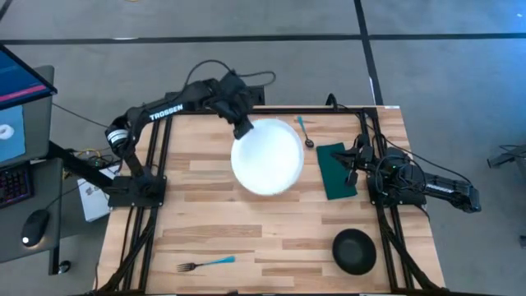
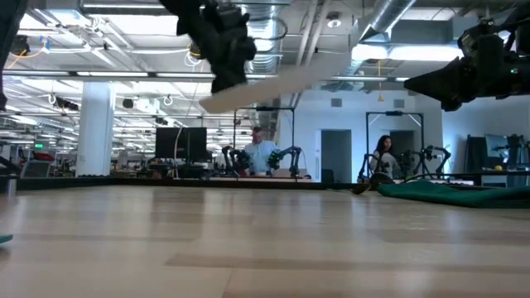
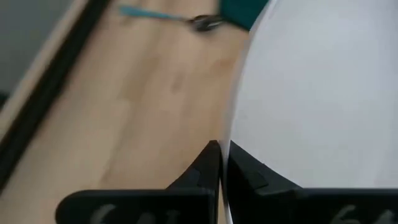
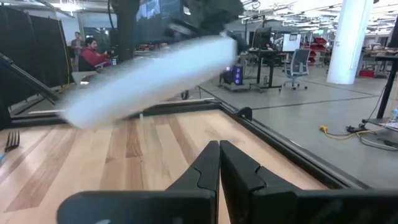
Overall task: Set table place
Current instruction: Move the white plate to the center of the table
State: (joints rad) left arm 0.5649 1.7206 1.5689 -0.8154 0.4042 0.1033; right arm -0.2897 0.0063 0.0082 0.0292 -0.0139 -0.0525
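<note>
The left gripper (image 1: 244, 130) is clamped on the rim of the round white plate (image 1: 267, 156), its fingers (image 3: 208, 163) pressed together on the edge; in the low view the plate (image 2: 273, 83) hangs tilted, clear above the table (image 1: 205, 205). The rest of the plate spreads away from this gripper toward the table's middle. Just past the plate's far edge, toward the right arm, lies the blue-handled spoon (image 1: 305, 131), and beyond it the dark green napkin (image 1: 337, 171), flat on the wood and just beside the plate's rim. Nothing lies directly under the lifted plate that the views show.

The right gripper (image 1: 353, 168) waits over the napkin's outer edge, raised off the table, its fingers (image 4: 208, 165) closed together on nothing. The small black bowl (image 1: 354, 251) sits well apart from it, near the table's front right corner. The blue-handled fork (image 1: 205, 264) lies far from both grippers, at the front left of the table.

People sit at desks in the room behind
</note>
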